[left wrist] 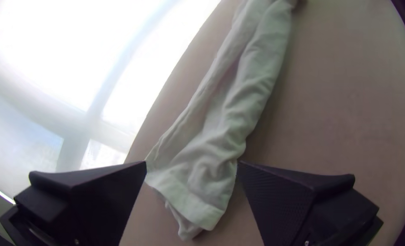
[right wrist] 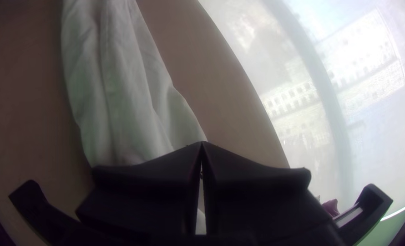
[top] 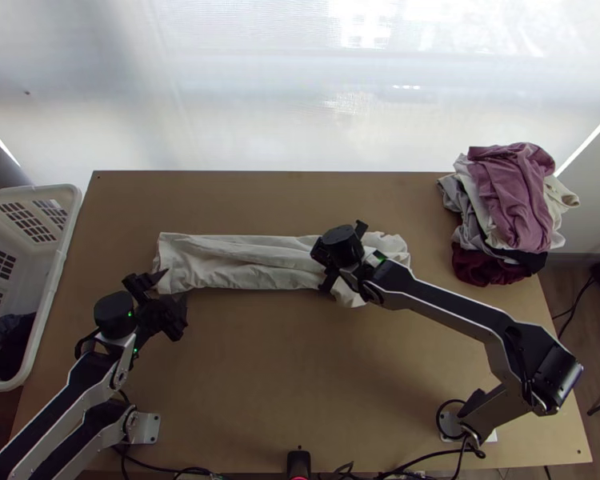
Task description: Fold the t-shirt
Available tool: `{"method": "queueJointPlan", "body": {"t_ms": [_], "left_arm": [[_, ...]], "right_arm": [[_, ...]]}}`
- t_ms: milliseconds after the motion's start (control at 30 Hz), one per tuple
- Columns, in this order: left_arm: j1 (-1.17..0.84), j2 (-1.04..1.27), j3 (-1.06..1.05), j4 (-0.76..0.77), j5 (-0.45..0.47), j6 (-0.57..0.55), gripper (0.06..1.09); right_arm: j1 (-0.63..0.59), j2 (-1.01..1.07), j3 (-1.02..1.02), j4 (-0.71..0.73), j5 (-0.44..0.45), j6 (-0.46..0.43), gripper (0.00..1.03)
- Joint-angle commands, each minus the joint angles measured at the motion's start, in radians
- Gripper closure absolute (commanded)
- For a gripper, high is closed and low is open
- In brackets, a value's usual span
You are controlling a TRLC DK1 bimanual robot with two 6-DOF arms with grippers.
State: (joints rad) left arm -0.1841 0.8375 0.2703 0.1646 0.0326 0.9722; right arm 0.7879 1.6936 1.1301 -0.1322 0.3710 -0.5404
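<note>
From over the bench (top: 300,360), the t-shirt (top: 244,260) lies across the far half as a long, narrow strip, its long axis running side to side, roughly along the far edge. One end is fairly square, towards the laundry basket (top: 70,232); the other is looser and rumpled, towards the pile of clothes (top: 512,192). Which end is the neck, I can't tell. The left hand (top: 175,285) is at the square end, near its corner, and the right hand (top: 342,254) is over the rumpled part. I'd say the lengthwise folding is about done, and shortening the strip is the step in hand.

Looking from the left wrist, that hand stands wide open with nothing in its grip. The square end shows between its fingertips, hemmed, with a bit of the under layer poking out past it. The next move, to my mind, calls for lining up on that end, closing on all its layers, then lifting and laying it back along the strip.

Looking from the right wrist, the fingertips meet, with cloth beneath and ahead of them; whether a pinch is caught between, I can't tell. The strip runs on ahead, creased lengthwise. That hand might steady this end, or let it be, while the other folds.
</note>
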Motion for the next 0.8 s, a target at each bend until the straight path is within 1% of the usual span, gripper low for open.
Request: {"method": "queueJointPlan", "body": {"t_ms": [0,167,467,700,767], "left_arm": [[-0.117,0.012,-0.102,0.107,-0.007,0.099,0.11],[-0.126,0.175,-0.115,0.253,-0.003,0.183,0.11],[-0.101,0.506,-0.1,0.586,-0.002,0.31,0.11],[-0.069,0.635,-0.031,0.688,-0.007,0.352,0.11],[-0.061,0.658,-0.008,0.697,-0.01,0.356,0.11]], "right_arm": [[-0.022,0.006,-0.003,0.0,0.0,-0.003,1.0],[-0.024,0.009,0.0,0.0,0.0,-0.001,1.0],[-0.035,0.006,0.0,0.0,0.0,-0.003,1.0],[-0.041,0.005,-0.013,0.0,-0.001,0.0,1.0],[-0.041,0.006,-0.02,0.0,-0.004,0.0,1.0]]}}
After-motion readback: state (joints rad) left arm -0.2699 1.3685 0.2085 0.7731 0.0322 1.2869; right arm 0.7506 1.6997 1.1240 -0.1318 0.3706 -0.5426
